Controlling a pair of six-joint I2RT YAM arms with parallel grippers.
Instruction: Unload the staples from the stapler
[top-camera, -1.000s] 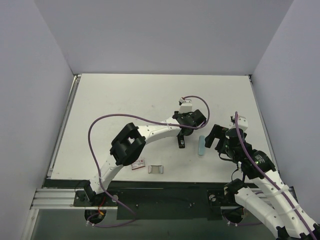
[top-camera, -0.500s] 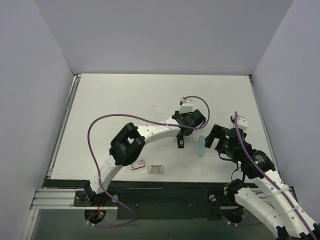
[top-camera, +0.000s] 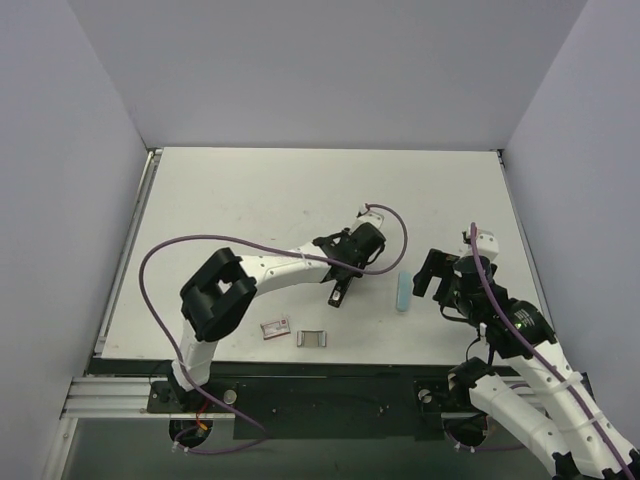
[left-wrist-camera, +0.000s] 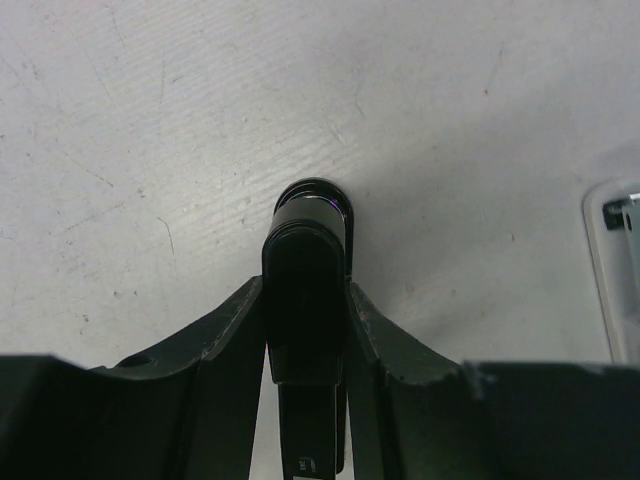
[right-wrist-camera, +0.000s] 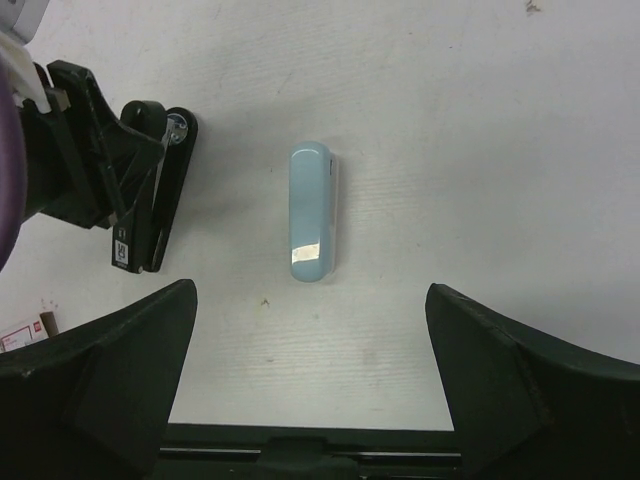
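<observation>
1. The left claw (left-wrist-camera: 305, 300) is clenched on the stapler (left-wrist-camera: 305, 240), with 1 finger pressed against each long side of the black bar.
2. The stapler is near the middle of the table (top-camera: 250, 200), toward the front. Its rounded end points away toward the back, and I cannot tell whether that end touches the table or hangs just above it.
3. The right claw (right-wrist-camera: 308, 300) is released, spread wide with nothing in it. It hovers near the teal piece (right-wrist-camera: 312, 213), which lies flat near the stapler but apart from it.
4. Handling, as a judgement: the stapler looks light, stiff and smooth, so it could twist or slip in a grip on its narrow glossy sides. A hold across those 2 sides leaves the ends free for the other claw to work at. The sliding parts are likely small and call for a gentle, straight pull.
5. Containers: the stapler is the holder that matters here, and none of the 3 views shows whether staples are inside it. A red and white box (top-camera: 276, 327) lies near the front edge, well apart from the stapler, and its contents are hidden. Just beside the box lies a silvery piece (top-camera: 313, 338), too small to identify.
</observation>
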